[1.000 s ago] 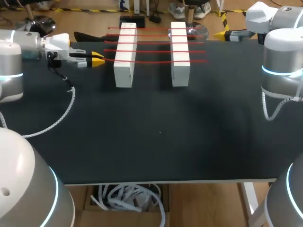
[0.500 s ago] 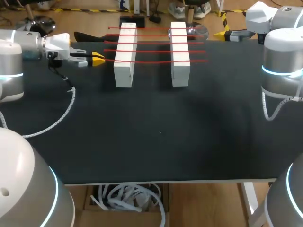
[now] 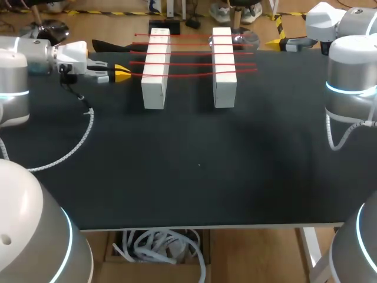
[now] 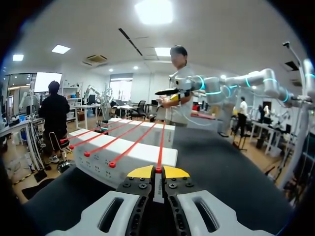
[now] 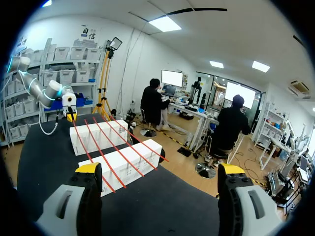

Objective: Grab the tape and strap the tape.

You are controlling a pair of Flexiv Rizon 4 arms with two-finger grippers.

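Just left of the left white block (image 3: 154, 76), the left tool (image 3: 121, 73) is pinched together on the end of the nearest red tape (image 3: 188, 75). The tape runs over that block and on across the right white block (image 3: 224, 73). Behind it lie what look like four more tapes. Far right of the left block, over the black bench (image 3: 200, 165), the right tool (image 5: 160, 169) stands wide apart.

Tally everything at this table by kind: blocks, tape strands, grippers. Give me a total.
White blocks: 2
Red tape strands: 5
Grippers: 2 (left gripper, right gripper)
Total: 9
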